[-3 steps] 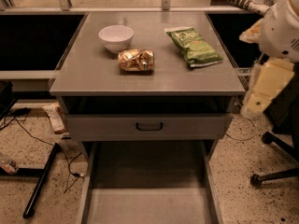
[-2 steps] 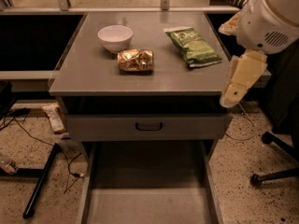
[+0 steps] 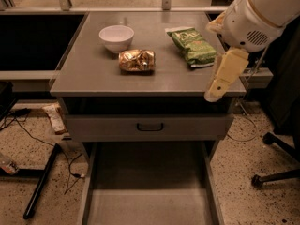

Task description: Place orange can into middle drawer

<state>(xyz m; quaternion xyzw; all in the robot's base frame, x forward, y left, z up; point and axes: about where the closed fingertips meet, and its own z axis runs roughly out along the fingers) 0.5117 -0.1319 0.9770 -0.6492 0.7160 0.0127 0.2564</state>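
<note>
My gripper [image 3: 217, 85] swung in from the right of the cabinet top [image 3: 89, 76] and came to hang over its front right corner, angled down and to the left. The arm's white housing followed it in above the right edge. Whether the gripper stood wide or narrow, I could not tell from this side; it held nothing.

The orange can [image 3: 136, 60] had not stirred. It lay on its side near the middle of the top, just in front of the white bowl [image 3: 116, 37] and to the left of the green chip bag [image 3: 192, 46], and well apart from my gripper. Bowl and bag likewise kept their places.

Below, the middle drawer [image 3: 150, 198] stood pulled out with its floor bare, under the shut drawer front [image 3: 108, 128] with its small black handle.

I judged the shift as the opening of the reach: the approach was under way, the grasp not yet begun. The gripper had yet to cross the bag's near end to get to the can, and brushing that bag looked like the chief risk. The crumpled can would likely give under a hard squeeze.
</note>
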